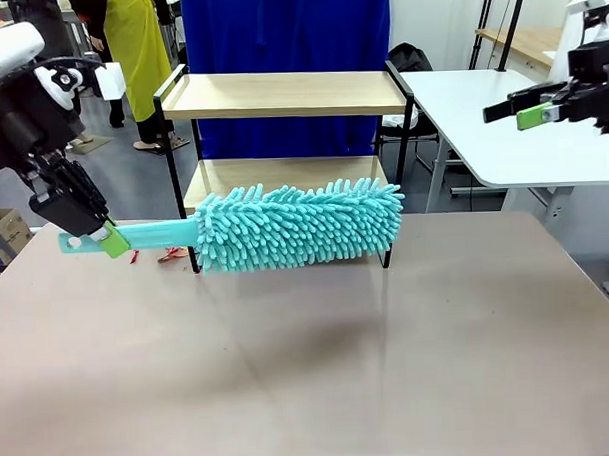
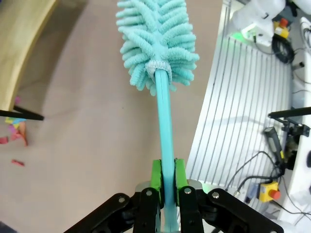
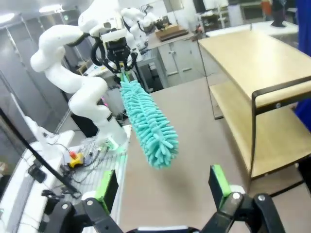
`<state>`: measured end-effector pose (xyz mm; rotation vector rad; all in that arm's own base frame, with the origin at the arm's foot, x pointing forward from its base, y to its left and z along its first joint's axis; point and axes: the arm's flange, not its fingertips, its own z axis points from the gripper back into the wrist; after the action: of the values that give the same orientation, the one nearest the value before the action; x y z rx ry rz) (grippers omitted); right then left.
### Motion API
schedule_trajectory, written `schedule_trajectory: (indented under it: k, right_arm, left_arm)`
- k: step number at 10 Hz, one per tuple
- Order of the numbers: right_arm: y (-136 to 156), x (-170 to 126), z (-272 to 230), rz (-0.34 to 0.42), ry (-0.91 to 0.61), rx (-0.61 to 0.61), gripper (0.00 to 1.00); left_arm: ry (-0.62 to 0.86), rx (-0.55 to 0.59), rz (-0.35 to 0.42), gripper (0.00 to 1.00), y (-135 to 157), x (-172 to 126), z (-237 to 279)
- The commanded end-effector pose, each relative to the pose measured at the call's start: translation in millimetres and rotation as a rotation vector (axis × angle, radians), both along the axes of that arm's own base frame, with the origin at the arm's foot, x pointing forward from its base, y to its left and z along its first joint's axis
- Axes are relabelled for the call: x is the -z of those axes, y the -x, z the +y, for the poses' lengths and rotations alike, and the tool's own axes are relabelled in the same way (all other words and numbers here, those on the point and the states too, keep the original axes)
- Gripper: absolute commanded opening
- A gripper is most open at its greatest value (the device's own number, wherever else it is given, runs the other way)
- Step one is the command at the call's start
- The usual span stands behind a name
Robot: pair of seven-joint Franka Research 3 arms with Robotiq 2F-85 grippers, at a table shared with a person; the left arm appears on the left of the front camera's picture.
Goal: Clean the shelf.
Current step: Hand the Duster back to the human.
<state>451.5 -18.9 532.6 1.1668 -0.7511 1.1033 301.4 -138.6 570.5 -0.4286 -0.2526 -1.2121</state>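
Progress: early. Left gripper (image 1: 113, 240) clamps the turquoise chenille duster (image 1: 299, 225) handle, head beside the two-tier wood-and-black-frame shelf (image 1: 285, 94); wiping remains. Right gripper (image 1: 525, 108) spread wide, empty.

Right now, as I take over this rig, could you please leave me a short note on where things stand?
Left pincer: shut on the flat handle of the teal microfibre duster, holding it level above the brown table, in front of the shelf's lower board.
Right pincer: open, holding nothing, raised at the right, off to the right of the shelf.
Shelf: upright at the table's far edge, both boards bare.
Done: duster picked up.
Left: wiping of the boards; I cannot tell whether any has been done.
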Motion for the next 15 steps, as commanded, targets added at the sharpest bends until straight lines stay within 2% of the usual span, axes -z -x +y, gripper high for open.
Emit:
schedule_trajectory:
  k: [1,4,5,7,12,15]
  right_arm:
    - [-1.3,-6.7,-5.4,-0.065,0.006,0.004,1.0]
    - [-1.3,-6.7,-5.4,-0.065,0.006,0.004,1.0]
    - [-3.1,0.7,-5.1,-0.034,0.001,0.005,1.0]
    - [3.2,13.4,25.8,-0.077,-0.031,0.005,1.0]
    - [34.7,52.7,53.9,-0.09,-0.126,0.041,1.0]
    - [56.7,85.0,76.9,-0.091,-0.128,0.055,1.0]
  left_arm:
    - [0.001,-0.012,0.0,0.13,0.5,-0.9,0.6]
    - [0.001,-0.012,0.0,0.13,0.5,-0.9,0.6]
    - [0.001,-0.012,0.0,0.13,0.5,-0.9,0.6]
    - [0.001,-0.012,0.0,0.13,0.5,-0.9,0.6]
    - [0.001,-0.012,0.0,0.13,0.5,-0.9,0.6]
    - [0.001,-0.012,0.0,0.13,0.5,-0.9,0.6]
